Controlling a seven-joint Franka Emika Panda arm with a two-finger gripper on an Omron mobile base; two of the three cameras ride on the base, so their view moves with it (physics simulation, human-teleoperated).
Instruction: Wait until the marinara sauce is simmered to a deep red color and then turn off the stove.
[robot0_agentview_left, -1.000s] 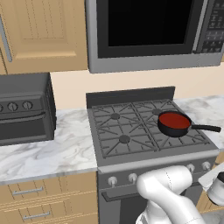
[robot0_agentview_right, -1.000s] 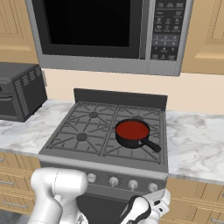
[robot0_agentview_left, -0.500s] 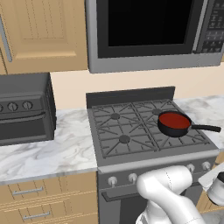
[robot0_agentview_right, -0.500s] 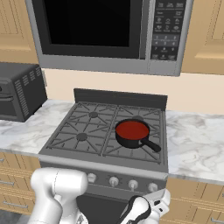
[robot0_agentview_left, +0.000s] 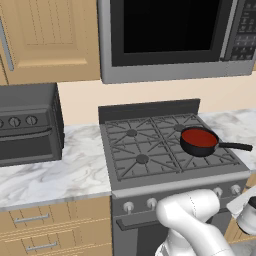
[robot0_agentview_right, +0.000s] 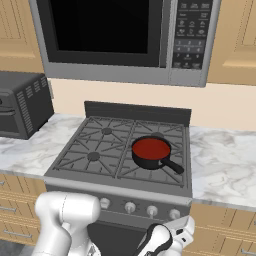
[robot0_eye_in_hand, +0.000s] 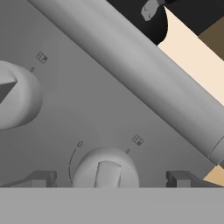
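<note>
Pincer is open, one tip at each side of a round silver knob at 6 o'clock on the stove front. Up on the grates, toward 3 o'clock, the sauce sits red in its black pan. I think the knob is hard and smooth, maybe slippery, so squeeze its raised middle ridge and twist.

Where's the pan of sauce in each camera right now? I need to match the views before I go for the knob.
Left base view: the pan sits right of centre, on the stove's front right burner, handle pointing right.
Right base view: the pan sits just right of centre, on that right-hand side of the stove, handle pointing lower right.
Hand view: part of the pan at the top, right of centre; stove knobs close up.
Shared landmark: the microwave above the stove.
</note>
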